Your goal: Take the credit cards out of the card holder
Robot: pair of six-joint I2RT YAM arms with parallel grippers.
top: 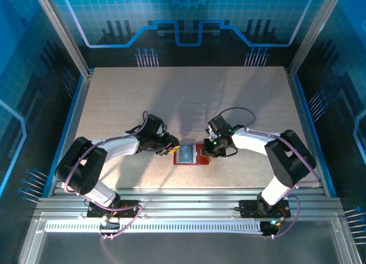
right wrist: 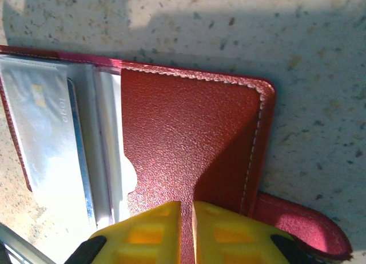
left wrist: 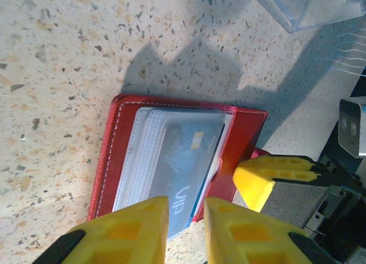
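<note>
Robot lab test cell. Speckled beige stone-look tabletop [top: 114,98] is boxed in by silver aluminium extrusion posts [top: 60,32] at 10 and 2 o'clock. Blue printed circuit-and-gear backdrop panel [top: 189,18] at 12. Slotted aluminium mounting rails [top: 189,204] at 6 carry two white-and-black cabled robot arms [top: 114,145].

The card holder [top: 191,155] lies open on the table [top: 114,92], near the table's front edge. A credit card [left wrist: 186,164] sits in the sleeve stack [left wrist: 140,161] on the card holder's left half. The left gripper [left wrist: 187,218] is at the card holder's left edge. The right gripper [right wrist: 187,210] is on its right flap, beside the tab [right wrist: 303,232] that sticks out from that side.
</note>
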